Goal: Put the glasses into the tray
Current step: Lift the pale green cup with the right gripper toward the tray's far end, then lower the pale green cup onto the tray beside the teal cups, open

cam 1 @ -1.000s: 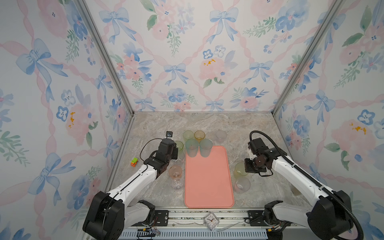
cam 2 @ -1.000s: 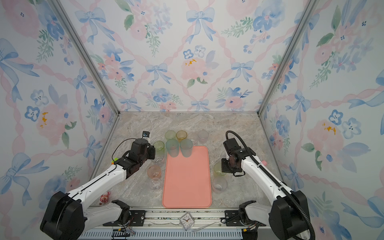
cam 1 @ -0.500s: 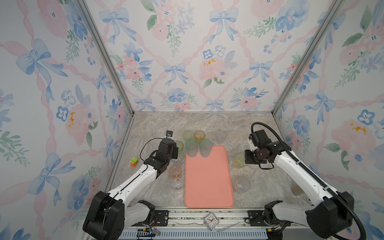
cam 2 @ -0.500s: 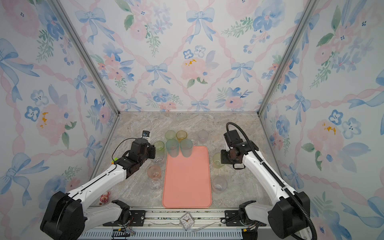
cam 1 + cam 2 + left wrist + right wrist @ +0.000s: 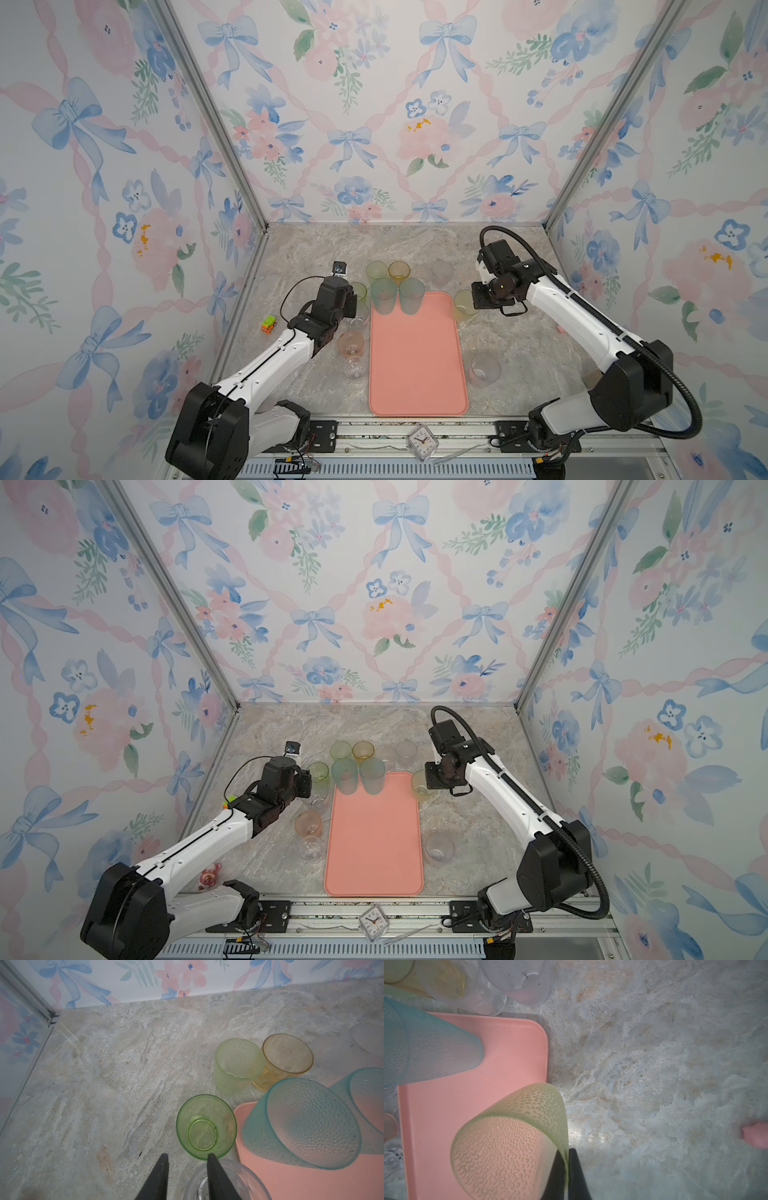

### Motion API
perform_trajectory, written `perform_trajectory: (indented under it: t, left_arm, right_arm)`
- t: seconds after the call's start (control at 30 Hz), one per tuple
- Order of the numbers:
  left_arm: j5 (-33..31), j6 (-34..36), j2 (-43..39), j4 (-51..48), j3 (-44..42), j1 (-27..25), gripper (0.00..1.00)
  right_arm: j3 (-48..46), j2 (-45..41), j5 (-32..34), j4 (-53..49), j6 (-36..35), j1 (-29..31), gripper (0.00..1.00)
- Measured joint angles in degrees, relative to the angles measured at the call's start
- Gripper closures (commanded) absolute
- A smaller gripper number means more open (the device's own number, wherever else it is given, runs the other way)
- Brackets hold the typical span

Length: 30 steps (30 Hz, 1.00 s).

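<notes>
Right end effector (image 5: pixel 567 1154) clamped on yellow-green tumbler (image 5: pixel 508 1142), left end effector (image 5: pixel 187 1158) apart at clear glass (image 5: pixel 245 1180)

Left of the tray (image 5: pixel 417 353), the left arm (image 5: pixel 270 361) has long white shells between black joints, with a big rounded black housing at the shoulder. Small dark screws (image 5: pixel 254 375) sit in a row on its white link, and a thin black cable (image 5: pixel 291 291) makes a loop by its wrist. The right arm (image 5: pixel 582 320), right of the tray, has the same white and black parts, but a thick ribbed black hose (image 5: pixel 695 405) runs along it. The left gripper (image 5: pixel 188 1155) and the right gripper (image 5: pixel 568 1153) have slim matte black fingers (image 5: pixel 155 1180) that narrow to a tip.
</notes>
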Motion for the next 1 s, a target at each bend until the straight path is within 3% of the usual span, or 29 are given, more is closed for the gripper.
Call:
perform_trajectory:
  t: [0.53, 1.0]
  left_arm:
    - [0.4, 0.0, 0.0, 0.2, 0.0, 0.0, 0.65]
    - [0.4, 0.0, 0.5, 0.2, 0.0, 0.3, 0.65]
  right_arm:
    - [11.2, 15.5, -0.5, 0.9, -2.6, 2.8, 0.95]
    - [14.6, 21.0, -1.4, 0.8, -3.5, 3.3, 0.95]
